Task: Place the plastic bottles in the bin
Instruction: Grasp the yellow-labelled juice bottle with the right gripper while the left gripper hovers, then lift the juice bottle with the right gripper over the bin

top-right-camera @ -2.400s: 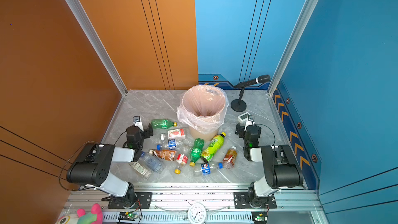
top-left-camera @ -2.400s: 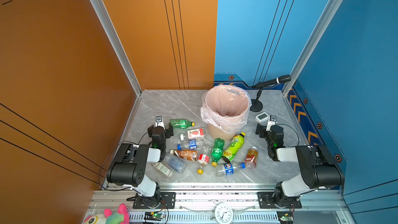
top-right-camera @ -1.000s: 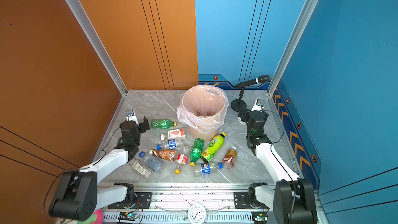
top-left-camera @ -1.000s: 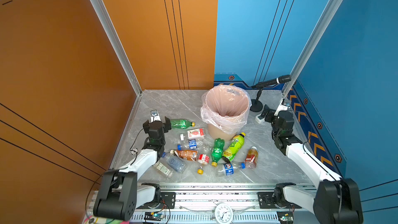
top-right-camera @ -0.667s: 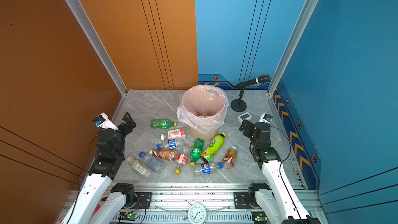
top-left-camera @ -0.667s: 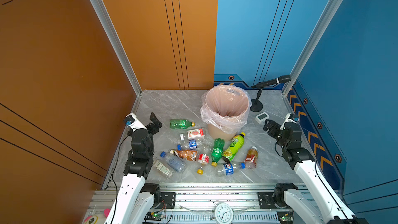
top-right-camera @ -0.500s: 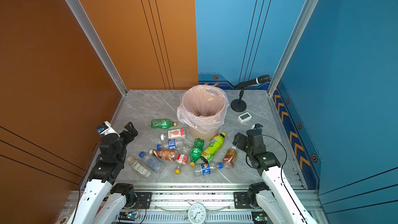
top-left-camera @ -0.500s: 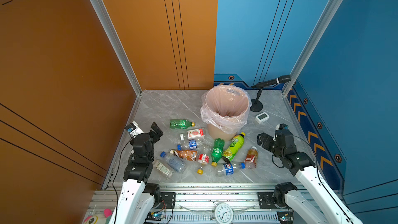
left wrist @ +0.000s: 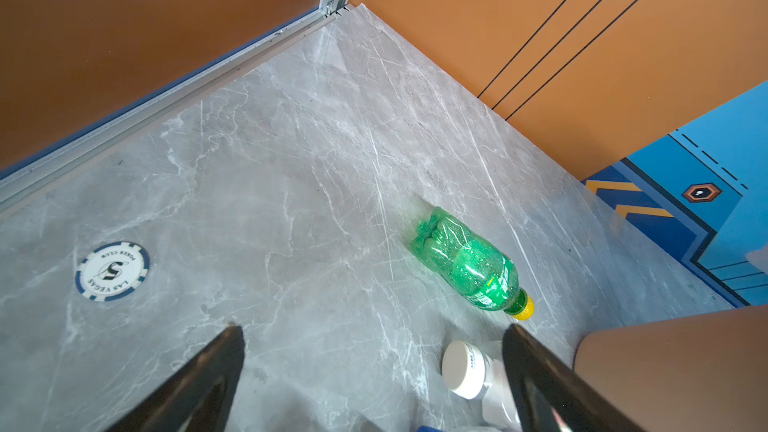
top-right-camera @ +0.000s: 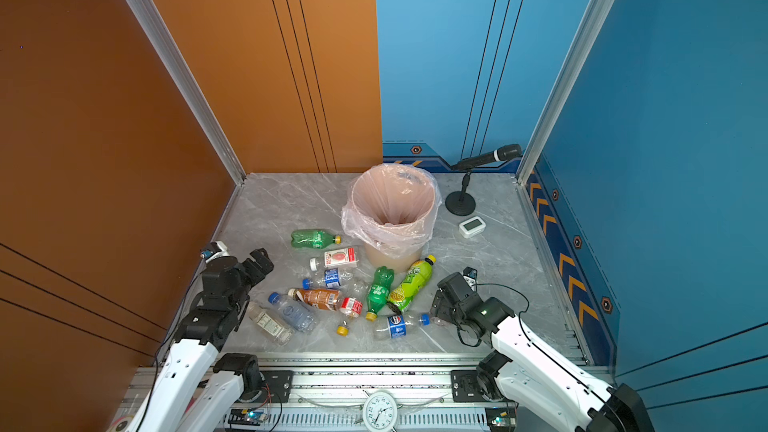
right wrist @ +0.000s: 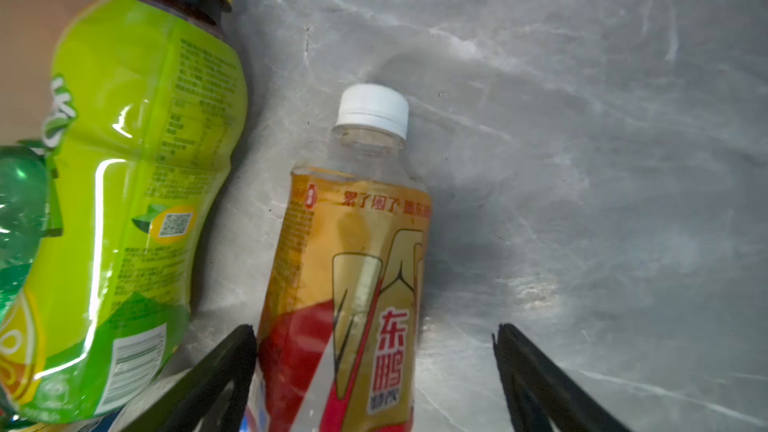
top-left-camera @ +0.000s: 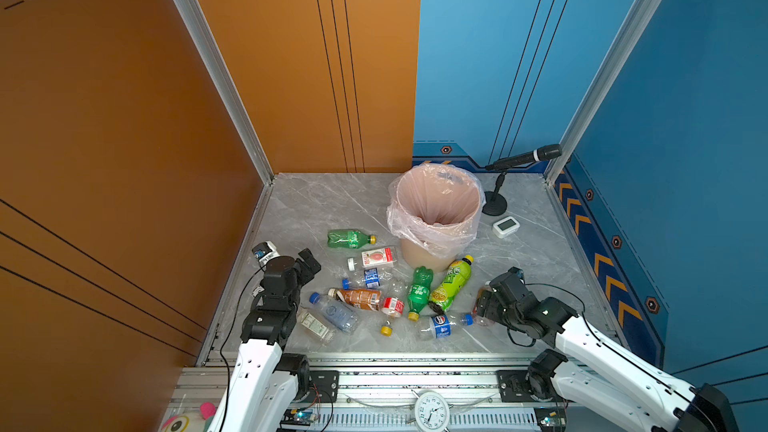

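Claw on right (right wrist: 374,327) now straddles bottle (right wrist: 349,251).

In the right wrist view the orange-labelled bottle (right wrist: 353,263) runs off the picture's edge, so I can't see its base; in both top views my right gripper (top-left-camera: 484,305) covers most of it. In the left wrist view a finger (left wrist: 540,380) half hides the white-capped bottle (left wrist: 463,367).

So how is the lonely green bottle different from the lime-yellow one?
The lone green bottle is mostly see-through; the lime-yellow bottle is wrapped in a label. The green one lies apart; the lime one sits in the pile and looks bigger. Both lie sideways with yellow caps.
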Available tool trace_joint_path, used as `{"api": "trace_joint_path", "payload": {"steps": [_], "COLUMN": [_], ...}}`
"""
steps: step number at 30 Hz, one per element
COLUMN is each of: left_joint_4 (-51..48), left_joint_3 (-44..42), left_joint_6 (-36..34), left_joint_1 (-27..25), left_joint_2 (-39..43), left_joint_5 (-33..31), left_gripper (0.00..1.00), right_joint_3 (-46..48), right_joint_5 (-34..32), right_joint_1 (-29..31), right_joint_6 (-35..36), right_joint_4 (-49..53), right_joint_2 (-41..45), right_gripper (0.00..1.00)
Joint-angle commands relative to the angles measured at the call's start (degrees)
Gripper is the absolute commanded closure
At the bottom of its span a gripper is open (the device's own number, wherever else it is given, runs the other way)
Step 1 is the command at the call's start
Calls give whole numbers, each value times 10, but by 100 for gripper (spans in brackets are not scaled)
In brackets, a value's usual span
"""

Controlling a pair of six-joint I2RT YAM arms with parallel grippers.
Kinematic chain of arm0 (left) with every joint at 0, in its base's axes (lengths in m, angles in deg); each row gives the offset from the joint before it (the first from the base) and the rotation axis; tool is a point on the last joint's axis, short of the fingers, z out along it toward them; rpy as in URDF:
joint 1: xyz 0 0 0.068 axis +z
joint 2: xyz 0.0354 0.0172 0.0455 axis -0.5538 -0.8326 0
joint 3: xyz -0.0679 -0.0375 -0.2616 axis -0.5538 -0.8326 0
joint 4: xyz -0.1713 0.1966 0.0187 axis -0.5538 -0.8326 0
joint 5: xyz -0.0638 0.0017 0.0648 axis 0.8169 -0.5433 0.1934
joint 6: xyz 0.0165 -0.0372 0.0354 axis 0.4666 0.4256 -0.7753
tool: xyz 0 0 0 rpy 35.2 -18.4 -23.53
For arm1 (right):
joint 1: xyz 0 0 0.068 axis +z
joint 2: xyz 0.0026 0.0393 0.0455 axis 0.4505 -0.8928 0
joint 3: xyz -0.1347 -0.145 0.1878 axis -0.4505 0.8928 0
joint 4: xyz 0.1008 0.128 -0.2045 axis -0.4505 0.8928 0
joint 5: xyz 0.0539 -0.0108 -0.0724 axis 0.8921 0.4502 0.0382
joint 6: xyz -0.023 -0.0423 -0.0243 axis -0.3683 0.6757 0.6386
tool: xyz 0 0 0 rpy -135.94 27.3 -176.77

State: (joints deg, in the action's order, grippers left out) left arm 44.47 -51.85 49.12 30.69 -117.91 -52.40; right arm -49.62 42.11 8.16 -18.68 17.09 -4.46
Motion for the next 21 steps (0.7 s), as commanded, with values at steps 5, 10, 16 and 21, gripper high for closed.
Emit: {"api": "trace_joint_path", "payload": {"steps": [5,10,16,21], "left_joint_4": [-26,-30,-38,-58], "left_joint_3": [-11,-21,-20,-13], "left_joint_6": [15,27,36,36], "left_joint_1": [11,16,20,22], "left_joint_2": [28,43,46,53], "left_joint_5": [25,27,30,36], "left_gripper": [2,2,2,2], "right_joint_3": [5,22,9,-68], "right_joint_5": [-50,-69,-107,-171], "right_joint_1": [15,17,18,3], "right_joint_6": [-13,-15,-7,41], "right_joint_4": [-64,-86,-47,27], "right_joint_2": [-65,-61,-4,88], "right_gripper": [20,39,51,51]}}
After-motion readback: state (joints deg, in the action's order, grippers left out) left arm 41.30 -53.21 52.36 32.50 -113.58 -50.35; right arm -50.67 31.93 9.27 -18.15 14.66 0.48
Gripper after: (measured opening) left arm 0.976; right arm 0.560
